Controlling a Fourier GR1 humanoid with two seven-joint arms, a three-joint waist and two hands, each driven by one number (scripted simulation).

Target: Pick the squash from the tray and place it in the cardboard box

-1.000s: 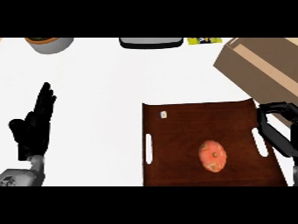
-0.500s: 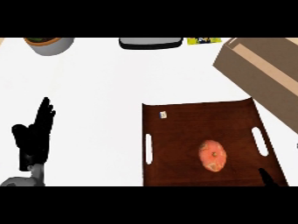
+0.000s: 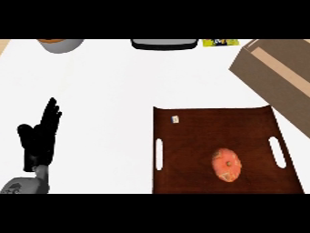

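The left robot hand [image 3: 40, 141] is held wide, fingers straight, over the tabletop [image 3: 117, 91]. Well to its right, the squash [image 3: 226, 164] is laid on the tray [image 3: 191, 136], with the cardboard box [image 3: 285, 77] beyond.

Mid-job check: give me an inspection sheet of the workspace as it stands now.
Surface: white counter.
Job's things: orange squash lies on the brown tray; cardboard box sits by the tray's far right corner.
Clutter: bowl, grey-black item and yellow packet along the far edge.
Hands: left hand open, fingers up, resting at the view's left; right hand not in view.
Cables: nothing seen.
Surroundings: light wood floor past the table's edge.
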